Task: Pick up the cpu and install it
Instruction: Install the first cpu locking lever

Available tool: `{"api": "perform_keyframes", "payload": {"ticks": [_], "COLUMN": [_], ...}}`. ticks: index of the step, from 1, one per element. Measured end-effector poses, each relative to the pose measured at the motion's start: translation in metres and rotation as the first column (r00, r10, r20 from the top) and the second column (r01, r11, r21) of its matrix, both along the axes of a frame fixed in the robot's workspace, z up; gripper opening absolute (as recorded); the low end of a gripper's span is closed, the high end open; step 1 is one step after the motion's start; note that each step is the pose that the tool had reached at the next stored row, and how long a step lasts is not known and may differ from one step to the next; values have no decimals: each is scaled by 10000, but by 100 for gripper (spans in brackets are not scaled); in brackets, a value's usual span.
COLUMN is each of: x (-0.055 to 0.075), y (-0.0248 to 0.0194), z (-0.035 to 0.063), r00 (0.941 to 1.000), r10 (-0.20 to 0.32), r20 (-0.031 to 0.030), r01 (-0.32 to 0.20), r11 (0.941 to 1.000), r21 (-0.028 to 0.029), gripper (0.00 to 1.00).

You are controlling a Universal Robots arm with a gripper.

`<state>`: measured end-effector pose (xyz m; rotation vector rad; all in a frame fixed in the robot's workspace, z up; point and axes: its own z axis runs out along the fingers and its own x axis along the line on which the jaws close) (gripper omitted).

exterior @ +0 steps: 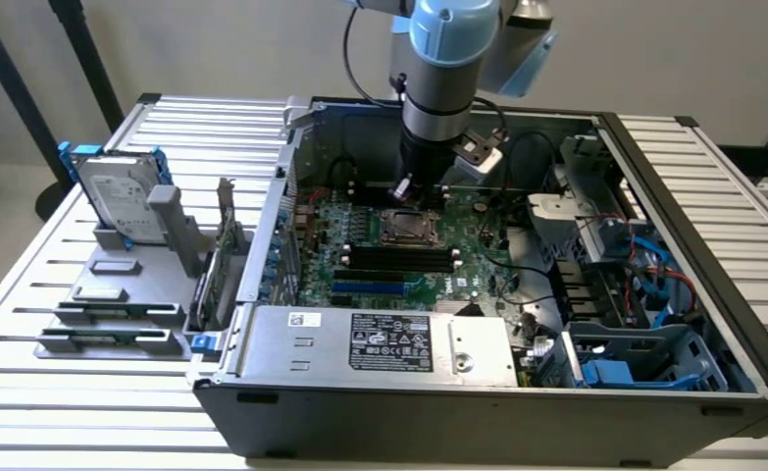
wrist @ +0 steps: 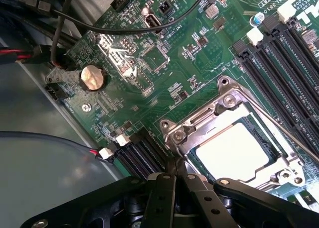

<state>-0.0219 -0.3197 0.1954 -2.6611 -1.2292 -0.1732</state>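
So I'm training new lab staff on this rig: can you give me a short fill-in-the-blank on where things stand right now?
1. The cpu lies inside the metal ____ on the motherboard.
2. The pincer is ____ and holds nothing.
3. In the exterior view, the hard drive stands upright to the ____ of the case.

Missing words: socket; shut; left

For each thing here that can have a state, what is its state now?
cpu: lying flat inside the socket frame.
socket frame: around the cpu, on the motherboard.
gripper: shut, holding nothing, beside the socket frame.
computer case: open, side panel off.
hard drive: upright in its stand, outside the case.
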Motion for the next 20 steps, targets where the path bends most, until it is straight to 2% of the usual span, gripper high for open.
{"api": "perform_keyframes", "payload": {"ticks": [6,15,20], "x": [3,15,19], "y": [-6,-58,-59], "z": [22,23,18], "r00": [10000,10000,10000], "r10": [1,-1,0], "r20": [-33,-47,-46], "r01": [-1,2,1], "r11": [10000,9999,9997], "r21": [44,102,230], "gripper": [11,11,11]}}
